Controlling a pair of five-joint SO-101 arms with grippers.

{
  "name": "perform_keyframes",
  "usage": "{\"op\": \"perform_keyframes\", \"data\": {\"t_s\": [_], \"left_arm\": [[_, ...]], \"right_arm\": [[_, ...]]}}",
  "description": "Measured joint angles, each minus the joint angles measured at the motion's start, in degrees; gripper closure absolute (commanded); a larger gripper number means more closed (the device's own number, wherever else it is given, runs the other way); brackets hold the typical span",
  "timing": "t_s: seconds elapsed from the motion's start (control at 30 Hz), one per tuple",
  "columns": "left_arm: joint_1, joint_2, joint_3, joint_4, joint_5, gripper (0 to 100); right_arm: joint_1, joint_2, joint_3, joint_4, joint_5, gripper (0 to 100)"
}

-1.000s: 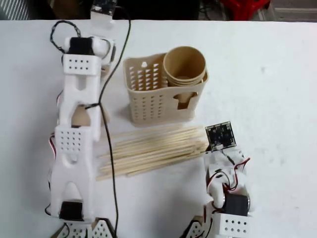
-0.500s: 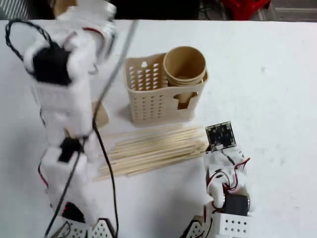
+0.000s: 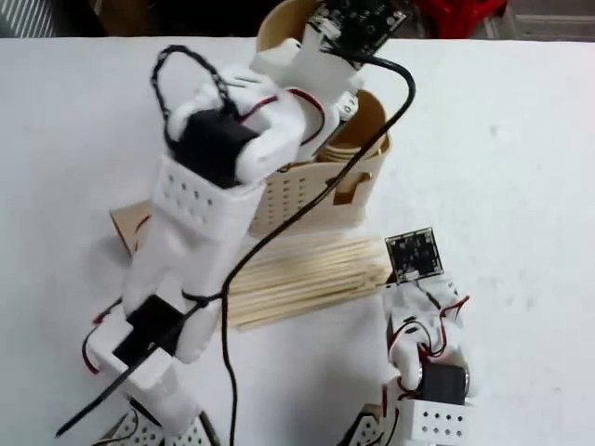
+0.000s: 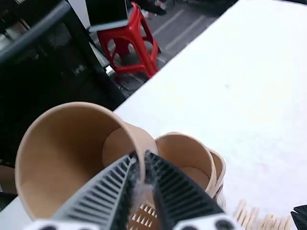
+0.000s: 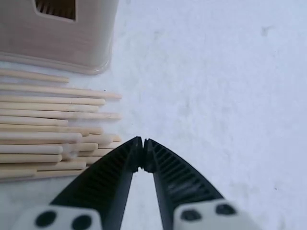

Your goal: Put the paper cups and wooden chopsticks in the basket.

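Nearest, the right gripper sat low over the table, fingers pressed together on nothing, just beside the ends of the wooden chopsticks. These lay bundled on the table in front of the basket. A stack of paper cups stood in one end of the basket. Farthest, the left gripper pinched the rim of another paper cup, tilted up over the basket.

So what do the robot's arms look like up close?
White plastic with rows of little holes, on both the left arm and the right arm. A black cable hangs off the left one; thin red wires show on the right. The fingers are black, ribbed and pointed.
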Motion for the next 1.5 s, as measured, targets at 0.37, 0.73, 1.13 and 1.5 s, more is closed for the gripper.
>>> {"op": "perform_keyframes", "data": {"t_s": [0.37, 0.73, 1.13, 1.5], "left_arm": [[5.36, 0.00, 4.75, -2.02, -0.18, 98], [6.07, 0.00, 5.36, 1.58, -0.18, 98], [4.48, 0.00, 5.01, 5.36, -0.09, 83], [-6.77, -0.44, -7.91, 6.95, 2.55, 83]], "right_arm": [[0.00, 0.00, 0.00, 0.00, 0.00, 97.8], [0.00, 0.00, 0.00, 0.00, 0.00, 97.8], [0.00, 0.00, 0.00, 0.00, 0.00, 97.8], [0.00, 0.00, 0.00, 0.00, 0.18, 97.8]]}}
